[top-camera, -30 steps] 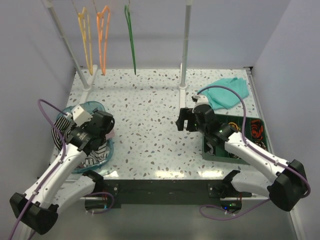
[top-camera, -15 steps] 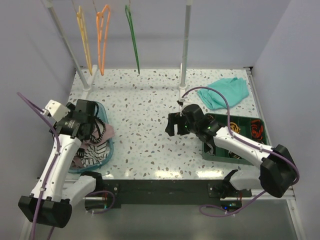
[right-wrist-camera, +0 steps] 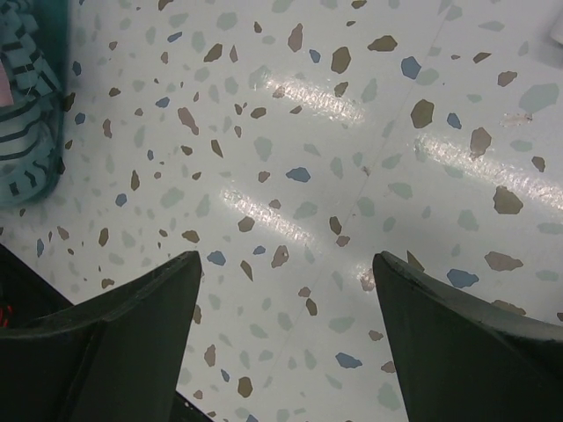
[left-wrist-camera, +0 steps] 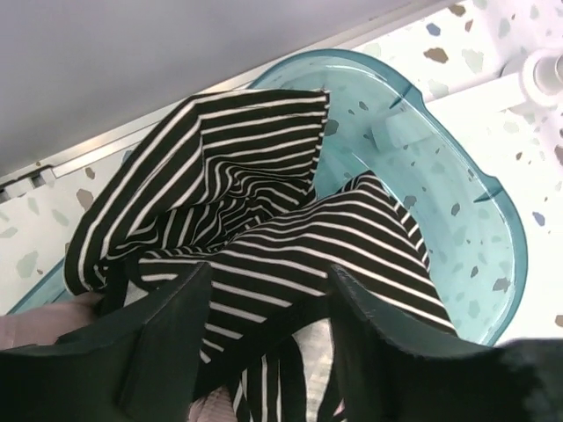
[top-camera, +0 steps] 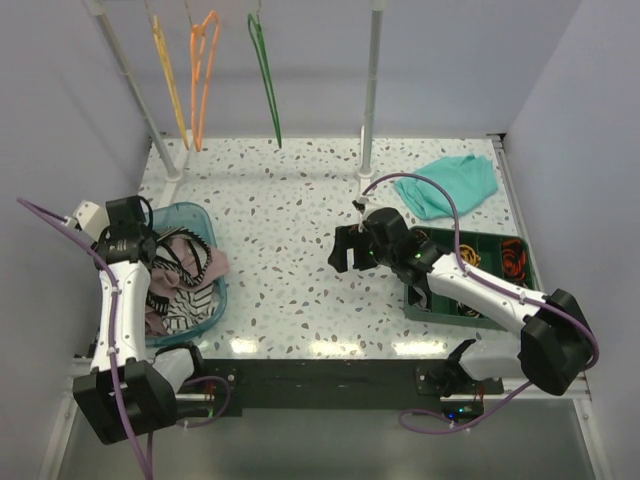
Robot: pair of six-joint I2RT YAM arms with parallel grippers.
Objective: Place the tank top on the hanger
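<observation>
Left gripper (left-wrist-camera: 264,308) is closing on the tank top (left-wrist-camera: 255,220) above the basin (left-wrist-camera: 493,229); right gripper (right-wrist-camera: 286,343) spread, unladen.

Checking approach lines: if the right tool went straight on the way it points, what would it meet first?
The right tool is open, with only bare speckled table ahead; it would likely meet that first.

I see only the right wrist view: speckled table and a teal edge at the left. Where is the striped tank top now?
Observer: The tank top lies bunched in the teal basket at the left side of the table, with fabric between the jaws of the left gripper.
Operator: And where is the green hanger?
Observer: The hanger hangs at the far edge of the table, left of the white post.
</observation>
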